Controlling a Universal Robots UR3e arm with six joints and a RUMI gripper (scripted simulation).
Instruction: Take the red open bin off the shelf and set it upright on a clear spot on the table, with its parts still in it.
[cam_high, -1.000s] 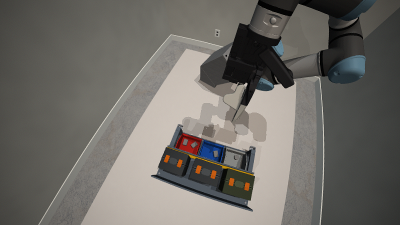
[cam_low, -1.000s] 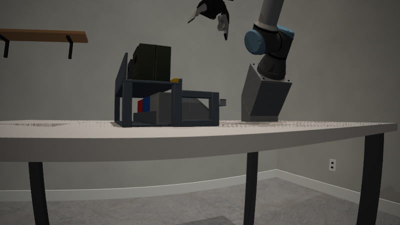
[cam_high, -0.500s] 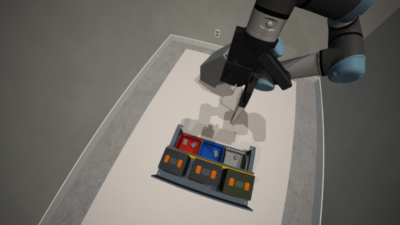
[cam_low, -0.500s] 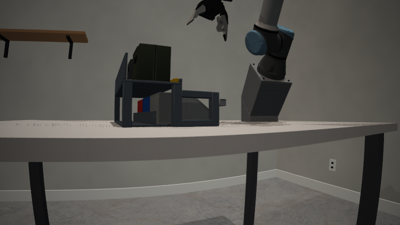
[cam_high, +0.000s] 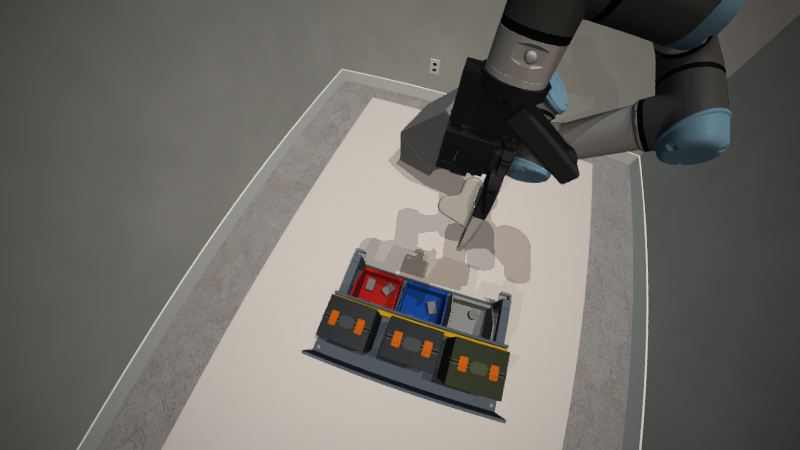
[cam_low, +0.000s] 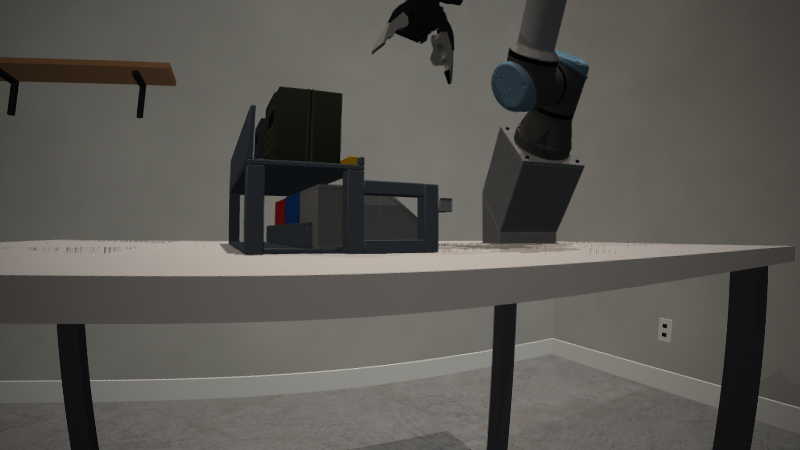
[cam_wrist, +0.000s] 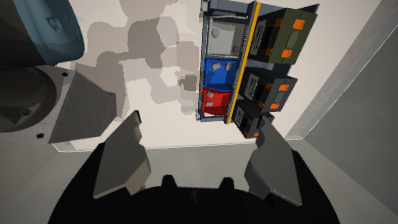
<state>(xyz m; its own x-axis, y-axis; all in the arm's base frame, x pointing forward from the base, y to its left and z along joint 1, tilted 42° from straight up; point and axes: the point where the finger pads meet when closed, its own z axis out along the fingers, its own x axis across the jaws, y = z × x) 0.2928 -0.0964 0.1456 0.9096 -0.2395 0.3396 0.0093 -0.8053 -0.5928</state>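
Observation:
The red open bin (cam_high: 375, 286) (cam_wrist: 215, 101) sits upright in the left slot of the lower tier of the dark grey shelf rack (cam_high: 391, 381) (cam_low: 254, 207). Two small grey parts lie in it. In the exterior view only a sliver of the red bin (cam_low: 279, 211) shows through the rack. My gripper (cam_high: 455, 223) (cam_low: 411, 64) (cam_wrist: 199, 113) is open and empty. It hangs high above the table (cam_high: 268, 363), between the rack and the robot base, well clear of the bin.
A blue bin (cam_high: 425, 299) (cam_wrist: 218, 71) and a grey bin (cam_high: 466, 314) (cam_wrist: 222, 37) stand beside the red one. Two dark cases (cam_high: 346, 324) (cam_high: 411, 347) and an olive case (cam_high: 475, 366) sit on the upper tier. The robot base (cam_high: 425, 139) (cam_low: 525, 195) stands behind.

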